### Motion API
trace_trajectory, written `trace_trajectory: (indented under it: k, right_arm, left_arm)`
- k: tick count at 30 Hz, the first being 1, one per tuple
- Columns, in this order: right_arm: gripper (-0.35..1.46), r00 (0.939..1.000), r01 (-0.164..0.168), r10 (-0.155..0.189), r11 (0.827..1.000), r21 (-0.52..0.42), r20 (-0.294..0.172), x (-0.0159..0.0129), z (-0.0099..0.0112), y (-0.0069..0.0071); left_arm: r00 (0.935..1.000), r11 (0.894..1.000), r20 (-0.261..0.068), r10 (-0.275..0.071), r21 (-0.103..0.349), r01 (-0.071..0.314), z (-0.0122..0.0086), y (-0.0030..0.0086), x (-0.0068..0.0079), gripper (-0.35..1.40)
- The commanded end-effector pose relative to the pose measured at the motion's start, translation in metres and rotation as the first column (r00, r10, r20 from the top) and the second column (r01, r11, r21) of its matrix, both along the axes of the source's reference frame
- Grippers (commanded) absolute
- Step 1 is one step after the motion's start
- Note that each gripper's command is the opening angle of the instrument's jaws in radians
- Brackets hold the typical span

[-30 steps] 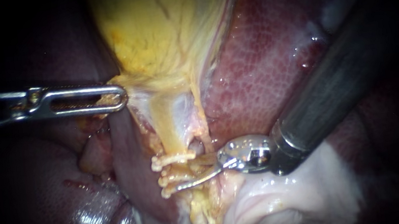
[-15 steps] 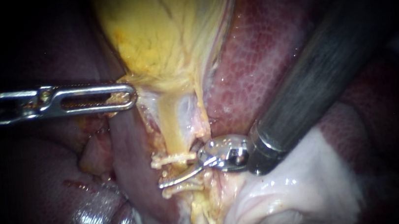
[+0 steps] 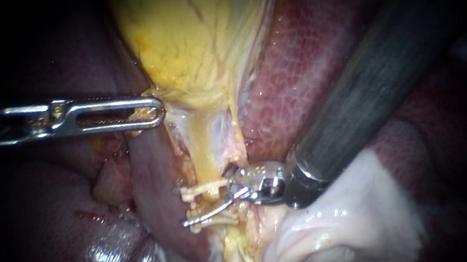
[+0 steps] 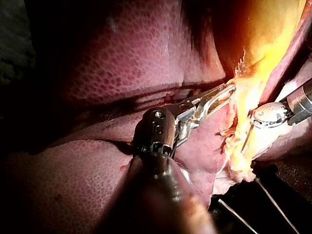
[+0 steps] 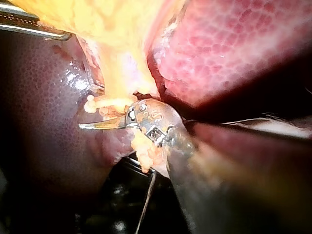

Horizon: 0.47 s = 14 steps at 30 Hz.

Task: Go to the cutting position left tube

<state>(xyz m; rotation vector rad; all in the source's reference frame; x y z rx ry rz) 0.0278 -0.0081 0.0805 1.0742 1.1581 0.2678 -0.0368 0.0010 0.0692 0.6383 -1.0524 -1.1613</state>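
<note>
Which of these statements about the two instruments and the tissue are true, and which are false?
1. The right instrument comes in from the upper right. True.
2. The left instrument touches the clips. False: it is at the lower edge of the gallbladder, apart from the clips.
3. The right instrument reaches between two pale clips on the tube. True.
4. The gallbladder is dark red. False: it is yellow; the red tissue beside it is the liver.
</note>
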Motion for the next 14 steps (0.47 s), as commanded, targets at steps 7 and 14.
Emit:
trace_trajectory:
  k: [7,14]
  right_arm:
    - [1.38,1.0,0.001,-0.001,1.0,0.005,0.003,0.0,0.0001,0.0]
    - [1.43,0.9998,-0.018,0.018,1.0,-0.001,0.011,-0.0001,0.0003,0.0001]
  left_arm:
    - [1.0,1.0,0.0,0.0,0.0,0.0,0.0,0.0,0.0,-0.35]
    - [1.0,1.0,0.0,0.0,0.0,0.0,0.0,0.0,0.0,-0.35]
